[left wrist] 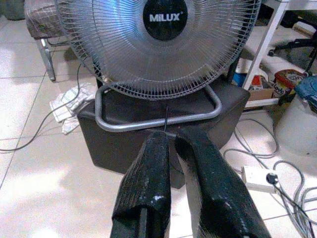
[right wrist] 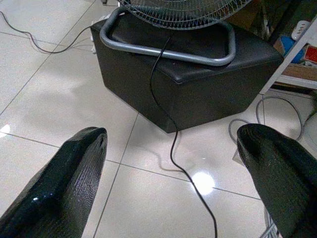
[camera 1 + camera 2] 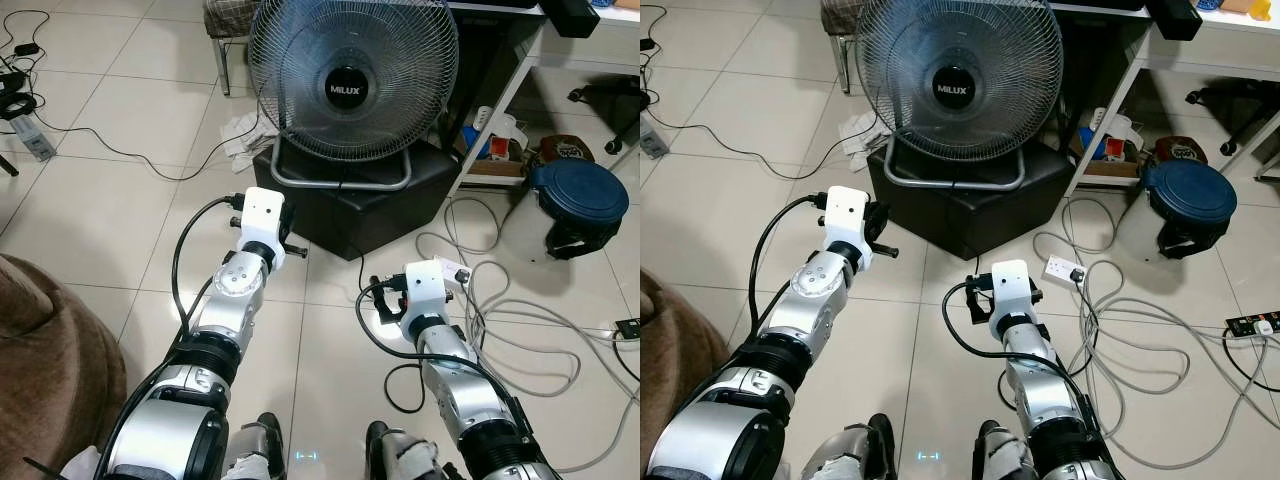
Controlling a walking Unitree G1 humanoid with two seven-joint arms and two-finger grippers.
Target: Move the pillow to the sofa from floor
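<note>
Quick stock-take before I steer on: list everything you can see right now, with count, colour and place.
Fan: one, grey grille, black hub marked MILUX, standing on the black box.
Black box: one, on the floor straight ahead.
Crumpled cloth: one, white, on the floor left of the box.
Bucket with lid: one, dark blue lid, on the floor at right.
Power strips: two, one white, on the floor right of the box, one black, at the far right edge.
Cables: several, grey and black, across the tiles.
Brown cushioned thing: one, at the lower left edge; I cannot tell what it is.
Left gripper: fingers together, raised toward the box.
Right gripper: fingers wide apart, above the tiles.
</note>
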